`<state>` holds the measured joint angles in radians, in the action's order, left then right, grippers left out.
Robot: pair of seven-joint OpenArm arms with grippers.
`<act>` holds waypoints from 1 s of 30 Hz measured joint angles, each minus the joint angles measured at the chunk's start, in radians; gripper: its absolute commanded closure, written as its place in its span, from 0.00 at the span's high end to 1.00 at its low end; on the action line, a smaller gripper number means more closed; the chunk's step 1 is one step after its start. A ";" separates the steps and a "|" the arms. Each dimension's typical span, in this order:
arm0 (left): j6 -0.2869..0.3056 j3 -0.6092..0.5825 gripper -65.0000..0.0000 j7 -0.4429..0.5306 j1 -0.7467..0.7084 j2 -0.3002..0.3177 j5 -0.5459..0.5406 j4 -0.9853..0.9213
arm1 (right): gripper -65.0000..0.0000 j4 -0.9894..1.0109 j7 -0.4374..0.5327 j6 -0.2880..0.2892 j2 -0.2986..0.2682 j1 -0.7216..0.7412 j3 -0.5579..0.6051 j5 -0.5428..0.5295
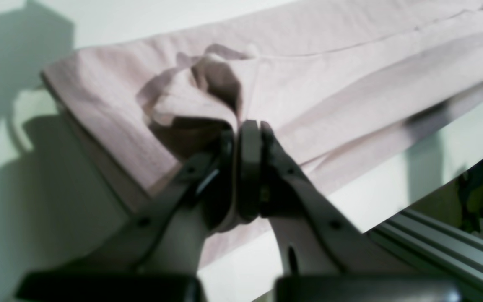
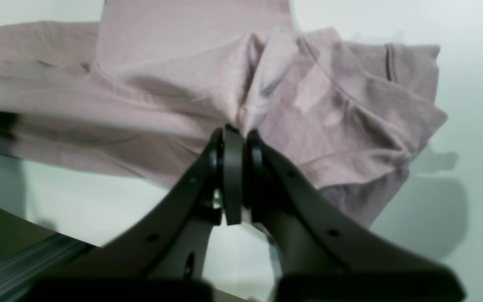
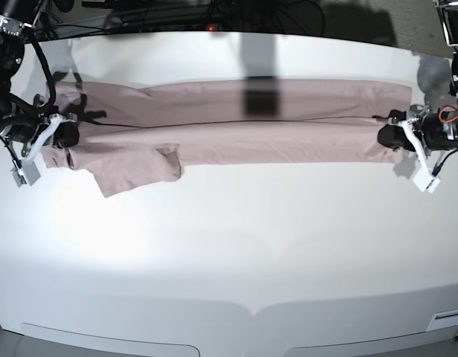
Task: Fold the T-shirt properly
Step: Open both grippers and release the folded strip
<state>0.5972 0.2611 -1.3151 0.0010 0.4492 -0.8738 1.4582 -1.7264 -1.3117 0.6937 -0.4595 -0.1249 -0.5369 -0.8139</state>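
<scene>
T-shirt [image 3: 236, 123]: stretched across upper desk [image 3: 229, 253] | left gripper [image 3: 386, 135], frame right: your fingers pinch its end | right gripper [image 3: 64, 134], frame left: clamped on cloth | pull likely flattens it; sleeve droops lower left.

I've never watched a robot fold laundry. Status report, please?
Left pincer and right pincer both clamped on cloth. Dusty pink cotton T-shirt stretched lengthwise across white table. One sleeve hanging loose. Nothing in the way.
</scene>
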 measured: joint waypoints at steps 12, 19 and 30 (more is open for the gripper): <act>0.000 0.000 0.42 -0.002 0.001 0.000 0.001 0.000 | 0.54 0.000 0.028 0.000 0.000 0.000 0.000 0.003; -0.003 0.000 0.42 0.090 -0.001 0.000 -0.058 0.000 | 0.54 0.005 0.238 0.000 0.000 0.010 0.003 0.032; 0.034 0.000 0.42 0.143 0.054 -0.140 -0.104 0.000 | 0.54 0.415 0.223 0.000 0.004 0.349 0.084 0.162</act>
<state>0.6312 0.2611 -1.1725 0.0551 0.3096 -0.9775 1.4578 -1.3109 -1.0889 0.6933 -0.4557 0.2245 -0.4534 -0.6521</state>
